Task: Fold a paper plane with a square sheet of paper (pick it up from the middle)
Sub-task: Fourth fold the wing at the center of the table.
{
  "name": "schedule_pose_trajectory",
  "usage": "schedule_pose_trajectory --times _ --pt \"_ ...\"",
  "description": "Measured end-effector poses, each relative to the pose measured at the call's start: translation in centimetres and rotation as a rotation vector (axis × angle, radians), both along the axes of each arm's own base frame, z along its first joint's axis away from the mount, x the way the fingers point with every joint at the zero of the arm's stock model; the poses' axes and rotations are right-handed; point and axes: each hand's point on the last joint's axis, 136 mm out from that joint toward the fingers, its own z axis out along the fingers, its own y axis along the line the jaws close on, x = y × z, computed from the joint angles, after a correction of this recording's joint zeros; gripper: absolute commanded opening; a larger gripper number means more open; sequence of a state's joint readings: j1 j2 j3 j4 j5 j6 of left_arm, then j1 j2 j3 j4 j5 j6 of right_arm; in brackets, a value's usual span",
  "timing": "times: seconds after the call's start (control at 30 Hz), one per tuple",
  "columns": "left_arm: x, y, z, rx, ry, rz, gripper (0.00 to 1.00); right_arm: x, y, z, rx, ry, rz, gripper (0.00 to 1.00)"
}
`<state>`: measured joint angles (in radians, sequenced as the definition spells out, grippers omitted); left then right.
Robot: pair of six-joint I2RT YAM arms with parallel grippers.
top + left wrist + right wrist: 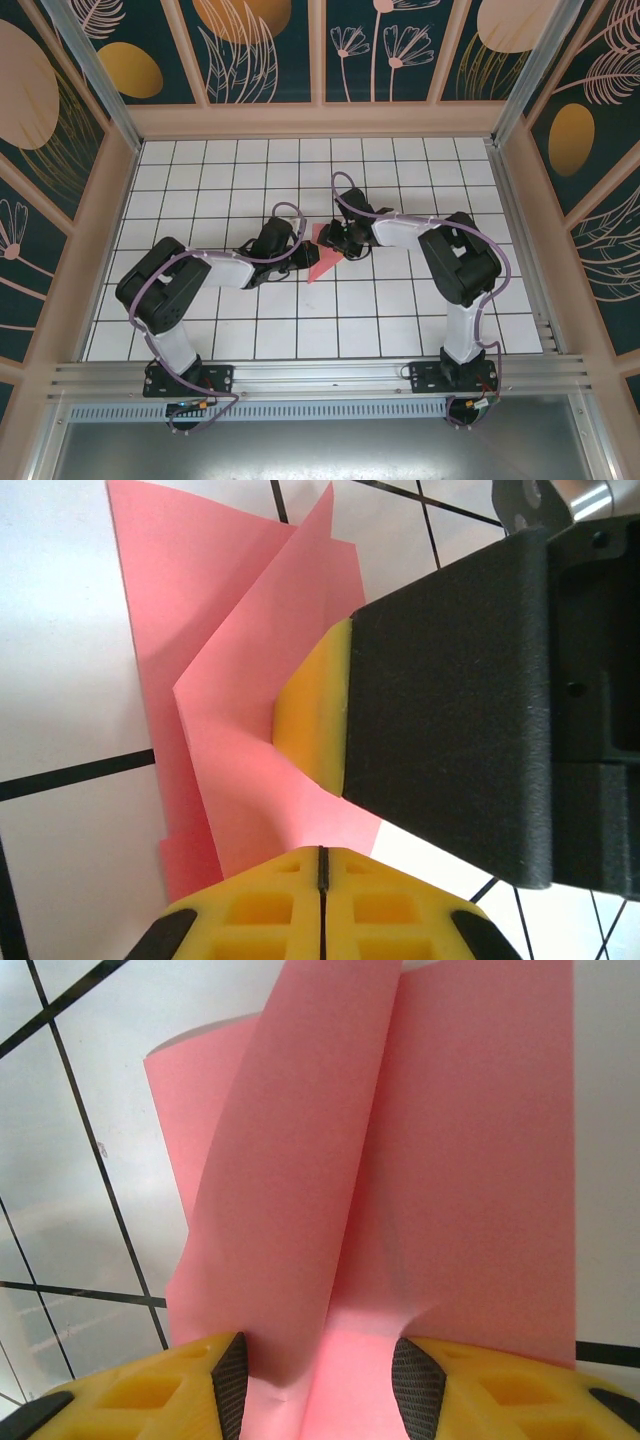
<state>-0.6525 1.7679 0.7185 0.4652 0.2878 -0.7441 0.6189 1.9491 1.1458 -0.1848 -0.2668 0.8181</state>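
The square sheet of paper [322, 265] is salmon pink and partly folded, a pointed shape lying mid-table between both arms. In the left wrist view the paper [230, 680] has layered flaps, one rising to my left gripper [321, 852], whose yellow fingers are shut on its edge. My left gripper [302, 257] sits at the sheet's left side. My right gripper [335, 243] comes from the upper right. Its jaws [320, 1370] stand open astride two raised flaps of the paper [450, 1160], pads touching them. One right finger [312, 705] presses against a flap. The paper plane is still only partly folded.
The white tiled tabletop [260, 180] spreads around the sheet, walled by a wooden frame with patterned panels [320, 118]. An aluminium rail [320, 375] runs along the near edge, carrying both arm bases.
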Motion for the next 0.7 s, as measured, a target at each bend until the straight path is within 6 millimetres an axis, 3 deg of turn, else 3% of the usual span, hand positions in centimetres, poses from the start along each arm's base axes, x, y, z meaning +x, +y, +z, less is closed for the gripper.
schedule_pose_trajectory --times 0.7 --pt "0.0 0.1 -1.3 0.025 0.029 0.003 0.07 0.1 0.2 -0.4 -0.06 0.013 0.0 0.51"
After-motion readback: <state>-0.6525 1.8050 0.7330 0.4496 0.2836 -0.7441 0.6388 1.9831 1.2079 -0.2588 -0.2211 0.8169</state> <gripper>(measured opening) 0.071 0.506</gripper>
